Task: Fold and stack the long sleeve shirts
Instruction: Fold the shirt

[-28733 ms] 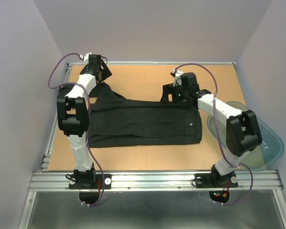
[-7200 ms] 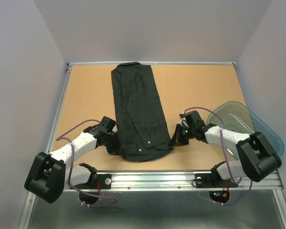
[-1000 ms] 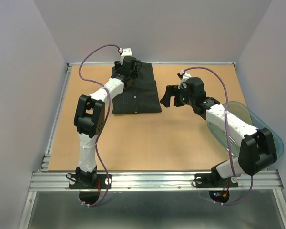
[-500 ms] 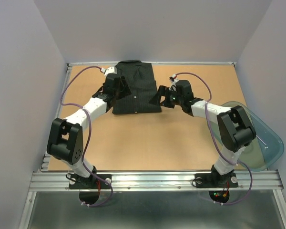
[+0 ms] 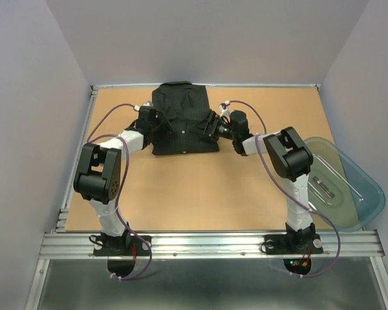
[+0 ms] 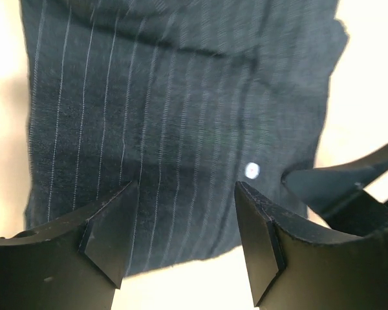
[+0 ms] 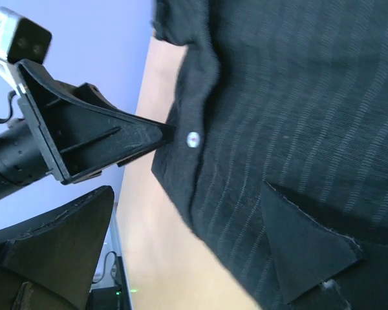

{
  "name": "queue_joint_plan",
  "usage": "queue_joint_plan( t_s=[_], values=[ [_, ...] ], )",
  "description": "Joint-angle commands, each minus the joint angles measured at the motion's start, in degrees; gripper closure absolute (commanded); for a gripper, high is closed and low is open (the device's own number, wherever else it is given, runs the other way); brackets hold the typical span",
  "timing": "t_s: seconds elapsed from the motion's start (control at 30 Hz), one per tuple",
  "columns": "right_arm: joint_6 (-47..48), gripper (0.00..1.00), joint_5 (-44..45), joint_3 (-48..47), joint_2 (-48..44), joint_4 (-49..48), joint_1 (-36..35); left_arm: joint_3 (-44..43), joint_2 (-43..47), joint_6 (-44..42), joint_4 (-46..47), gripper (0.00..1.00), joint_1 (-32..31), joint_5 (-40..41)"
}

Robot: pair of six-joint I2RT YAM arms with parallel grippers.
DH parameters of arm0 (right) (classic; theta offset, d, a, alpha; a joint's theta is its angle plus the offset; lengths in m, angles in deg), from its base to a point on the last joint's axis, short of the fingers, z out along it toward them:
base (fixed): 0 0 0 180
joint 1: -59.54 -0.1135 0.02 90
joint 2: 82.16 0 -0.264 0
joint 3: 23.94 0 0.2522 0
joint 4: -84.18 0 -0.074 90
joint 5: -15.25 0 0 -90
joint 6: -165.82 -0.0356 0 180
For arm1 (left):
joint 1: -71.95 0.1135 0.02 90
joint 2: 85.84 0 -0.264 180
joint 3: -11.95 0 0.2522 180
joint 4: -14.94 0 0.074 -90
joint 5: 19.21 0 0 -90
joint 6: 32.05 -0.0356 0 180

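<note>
One long sleeve shirt (image 5: pixel 181 116), black with pale pinstripes, lies folded into a compact rectangle at the back middle of the table, collar toward the far wall. My left gripper (image 5: pixel 154 124) sits low at its left edge, open. In the left wrist view its fingers (image 6: pixel 110 232) straddle the shirt (image 6: pixel 168 97) near a white button (image 6: pixel 251 170). My right gripper (image 5: pixel 210 126) is at the right edge, wide open. In the right wrist view one finger (image 7: pixel 304 252) lies over the cloth (image 7: pixel 297 97) and the other stands over bare table.
A translucent teal plastic bin (image 5: pixel 349 194) rests at the table's right edge beside the right arm's base. Each wrist view shows the other gripper's black fingers across the shirt. The table's metal rail (image 5: pixel 207 242) runs along the near edge.
Over the last second the left gripper came from the collar end down to the shirt's left edge. The right gripper swung left to the right edge. The shirt stayed put.
</note>
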State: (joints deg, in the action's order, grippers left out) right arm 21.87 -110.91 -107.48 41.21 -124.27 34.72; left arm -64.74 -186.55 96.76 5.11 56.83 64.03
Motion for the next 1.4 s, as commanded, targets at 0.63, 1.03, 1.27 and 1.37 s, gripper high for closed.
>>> queue_joint_plan(
  t_s=[0.63, 1.03, 1.27, 1.37],
  values=[
    [-7.9, 0.00, 0.6, 37.2, -10.3, -11.8, 0.6, 29.3, 10.8, 7.1, 0.1, 0.28, 0.8, -7.8],
    [13.3, 0.00, 3.5, 26.7, -35.8, 24.5, -1.5, 30.3, 40.1, 6.5, -7.0, 0.23, -3.5, 2.6],
    [10.8, 0.00, 0.7, 8.6, -23.7, 20.6, -1.3, 19.6, 30.5, 2.5, -4.2, 0.34, -1.7, -0.5],
    [7.6, 0.00, -0.1, 2.1, -16.5, 15.7, -1.3, 17.7, 25.4, 3.4, 1.5, 0.37, -1.7, -5.4]
  ],
)
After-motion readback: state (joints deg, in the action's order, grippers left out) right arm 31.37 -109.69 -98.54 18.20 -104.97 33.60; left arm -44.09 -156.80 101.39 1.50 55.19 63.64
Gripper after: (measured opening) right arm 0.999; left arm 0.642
